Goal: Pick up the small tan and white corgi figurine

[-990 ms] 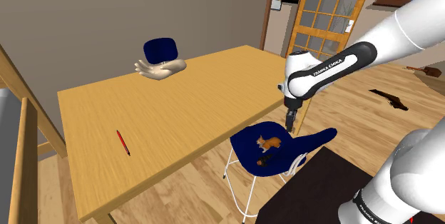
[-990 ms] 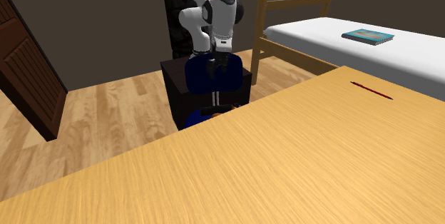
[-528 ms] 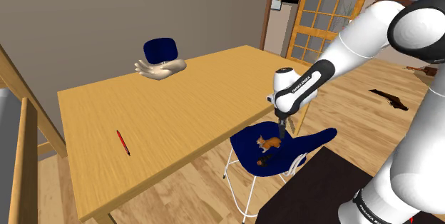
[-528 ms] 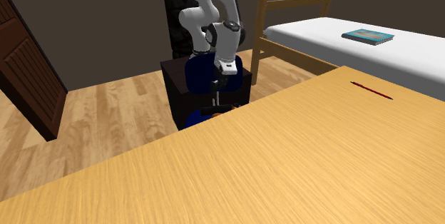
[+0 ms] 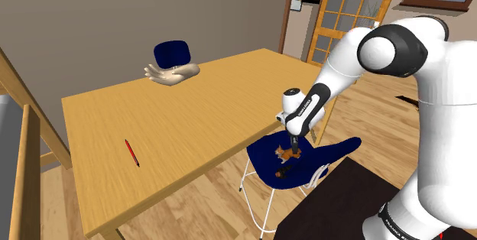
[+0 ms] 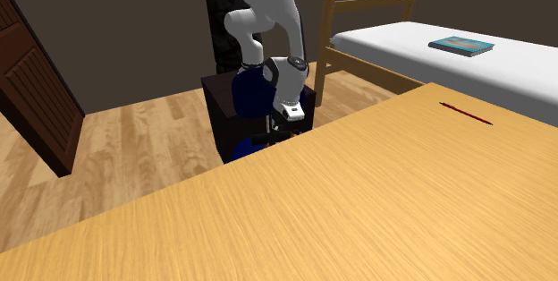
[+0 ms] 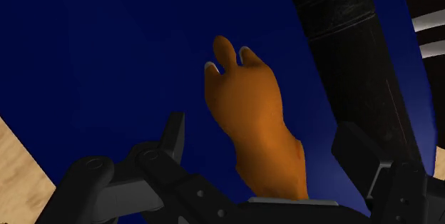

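The small orange-tan corgi figurine [image 7: 258, 126] with white ear tips lies on the seat of a blue chair [image 5: 264, 162]. In the wrist view it sits between my gripper's [image 7: 264, 148] two black fingers, which stand apart on either side of it without touching. From the shoulder view my gripper [image 5: 291, 147] is down at the figurine [image 5: 284, 154] on the seat. In the second exterior view the gripper [image 6: 279, 128] reaches down behind the table's far edge.
A black cylindrical object [image 7: 349, 51] lies on the seat beside the figurine. The wooden table [image 5: 176, 124] edge runs close by the chair. A red pen [image 5: 131, 152] and a hand-shaped sculpture [image 5: 172, 72] rest on the table. My dark stand [image 6: 241, 109] is behind the chair.
The arm has swung down and toward the shoulder view's left, lowering the gripper from above the chair's seat to around the figurine on the seat.
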### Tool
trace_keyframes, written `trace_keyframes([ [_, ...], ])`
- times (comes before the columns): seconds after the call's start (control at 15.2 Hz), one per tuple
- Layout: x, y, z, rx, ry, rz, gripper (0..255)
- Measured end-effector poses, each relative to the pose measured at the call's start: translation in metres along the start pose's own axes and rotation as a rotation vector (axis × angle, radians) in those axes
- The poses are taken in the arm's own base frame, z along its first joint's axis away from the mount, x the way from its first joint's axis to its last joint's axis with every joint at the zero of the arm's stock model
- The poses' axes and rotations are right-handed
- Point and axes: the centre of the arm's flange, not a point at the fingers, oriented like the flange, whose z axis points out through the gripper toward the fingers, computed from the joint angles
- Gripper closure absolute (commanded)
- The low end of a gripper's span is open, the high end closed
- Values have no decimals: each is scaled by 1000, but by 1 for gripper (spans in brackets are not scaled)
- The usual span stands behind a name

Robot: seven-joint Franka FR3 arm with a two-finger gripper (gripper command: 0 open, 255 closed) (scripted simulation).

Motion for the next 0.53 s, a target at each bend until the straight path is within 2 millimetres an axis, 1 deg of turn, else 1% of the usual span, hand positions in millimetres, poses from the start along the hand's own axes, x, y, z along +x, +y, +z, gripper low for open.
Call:
trace_keyframes([
  [0.13, 3, 1, 14, -3, -1, -8, 0],
  [0.46, 8, 1, 38, -3, -2, -11, 0],
  [0.53, 8, 1, 40, -3, -2, -11, 255],
])
